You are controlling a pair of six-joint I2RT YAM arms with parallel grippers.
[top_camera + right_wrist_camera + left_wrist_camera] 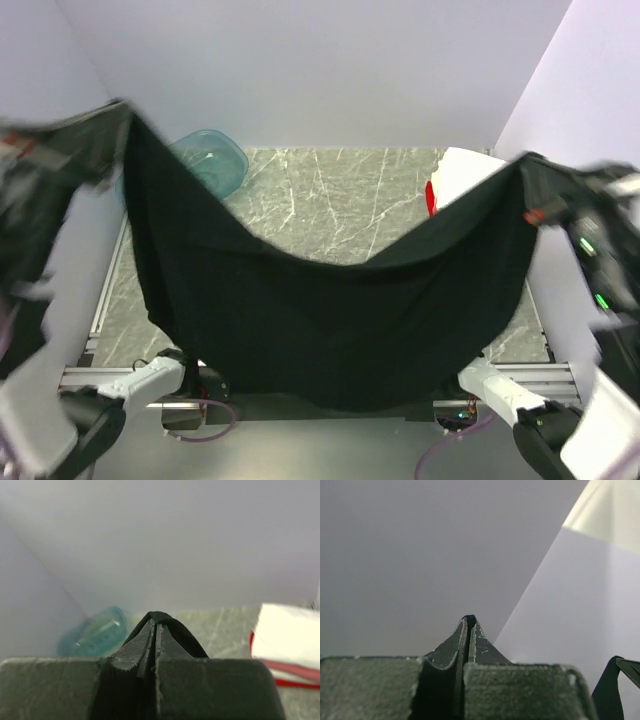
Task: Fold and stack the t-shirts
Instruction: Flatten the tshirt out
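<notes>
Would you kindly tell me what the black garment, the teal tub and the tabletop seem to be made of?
The large black garment looks like soft matte cloth; it sags in a curve between two raised corners. The translucent teal tub is probably smooth plastic, as its wall lets light through. The grey white-veined tabletop could be marble or a marble-look laminate; I cannot tell which.

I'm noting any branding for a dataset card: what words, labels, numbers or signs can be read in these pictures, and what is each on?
None can be read.
The black t-shirt, held up and spread wide, shows only plain cloth: no print or tag faces the cameras.
The teal tub, the folded white shirt and the red one beneath it show no writing.
</notes>
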